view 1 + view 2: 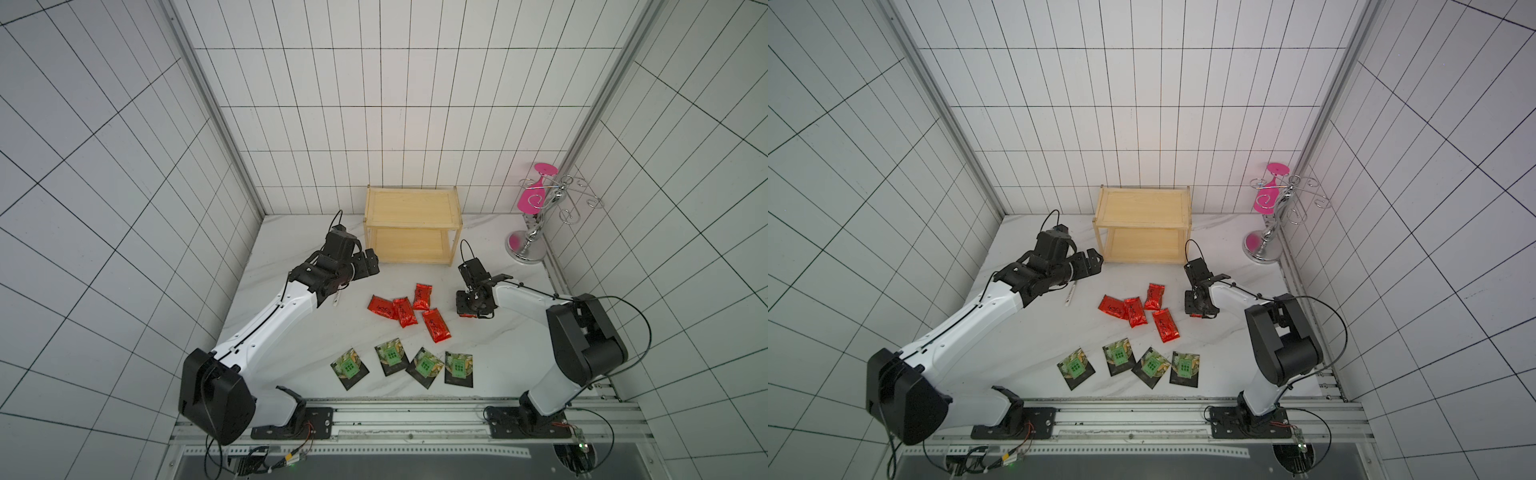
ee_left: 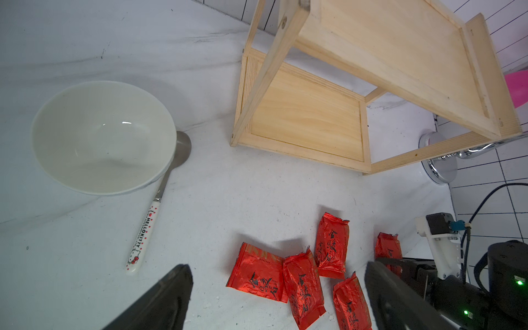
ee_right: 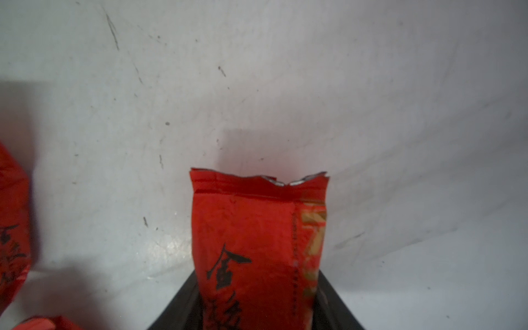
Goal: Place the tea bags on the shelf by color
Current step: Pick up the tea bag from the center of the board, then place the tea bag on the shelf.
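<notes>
Green sachets (image 1: 390, 356): four, flat on the counter (image 1: 316, 332), in a loose row nearest the arm bases; the middle two just touch.
Red packets (image 1: 404, 311): four in a loose cluster at mid-counter, behind the sachets; two overlap at their edges.
Fifth packet (image 3: 257, 243): right of the cluster, under the right arm's wrist, lengthwise between the fingers, its crimped end sticking out past the tips.
Right fingers (image 3: 180, 311): pointing down, partly closed, one against each long side of the fifth packet. Cannot tell whether it is lifted off the counter.
Left fingers (image 2: 165, 300): spread fully wide, holding nothing, hovering above the counter near the shelf's front left post.
Bowl (image 2: 103, 137): white, upright on the counter, seen only in the left wrist view.
Spoon (image 2: 145, 228): touching the bowl, its head tucked under the rim, its handle pointing away.
Shelf (image 1: 411, 208): two wooden tiers, standing against the back wall, well behind every packet.
Stand (image 1: 525, 249): chrome, in the far right corner, with a pink glass (image 1: 532, 199) hung upside down.
</notes>
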`<move>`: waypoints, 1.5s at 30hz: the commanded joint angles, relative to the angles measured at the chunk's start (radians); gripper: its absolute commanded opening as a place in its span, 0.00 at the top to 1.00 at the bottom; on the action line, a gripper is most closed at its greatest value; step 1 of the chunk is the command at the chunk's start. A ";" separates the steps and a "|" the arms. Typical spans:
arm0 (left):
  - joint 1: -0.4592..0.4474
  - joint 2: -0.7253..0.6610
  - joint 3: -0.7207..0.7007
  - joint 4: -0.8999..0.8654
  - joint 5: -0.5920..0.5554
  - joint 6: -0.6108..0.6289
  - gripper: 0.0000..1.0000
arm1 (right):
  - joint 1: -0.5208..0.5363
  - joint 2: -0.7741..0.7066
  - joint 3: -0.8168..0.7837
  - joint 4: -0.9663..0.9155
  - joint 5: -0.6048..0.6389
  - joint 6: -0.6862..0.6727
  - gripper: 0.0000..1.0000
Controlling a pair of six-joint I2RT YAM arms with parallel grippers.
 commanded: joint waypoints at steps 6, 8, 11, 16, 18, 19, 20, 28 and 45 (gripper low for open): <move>0.013 -0.037 0.009 -0.006 -0.039 0.018 0.02 | 0.006 -0.107 0.073 -0.104 0.053 0.025 0.49; 0.014 -0.043 0.012 -0.014 -0.049 0.023 0.02 | 0.007 -0.135 0.100 -0.136 0.064 0.027 0.49; 0.013 -0.048 0.016 -0.023 -0.064 0.023 0.02 | 0.007 -0.180 0.141 -0.170 0.082 0.028 0.49; 0.012 -0.034 0.039 -0.034 -0.056 0.013 0.02 | 0.006 -0.232 0.229 -0.213 0.118 0.032 0.50; 0.010 -0.021 0.051 -0.035 -0.050 0.008 0.02 | 0.006 -0.232 0.279 -0.235 0.130 0.026 0.50; 0.010 -0.013 0.060 -0.040 -0.042 0.007 0.02 | 0.006 -0.229 0.310 -0.246 0.135 0.023 0.50; 0.010 -0.009 0.068 -0.050 -0.033 0.008 0.02 | 0.006 -0.223 0.340 -0.256 0.138 0.017 0.50; 0.029 -0.071 0.010 -0.032 -0.057 0.019 0.02 | 0.005 -0.107 0.644 -0.288 0.140 -0.022 0.51; 0.041 -0.072 -0.033 0.004 -0.036 0.016 0.02 | 0.010 0.332 1.278 -0.379 0.133 -0.088 0.52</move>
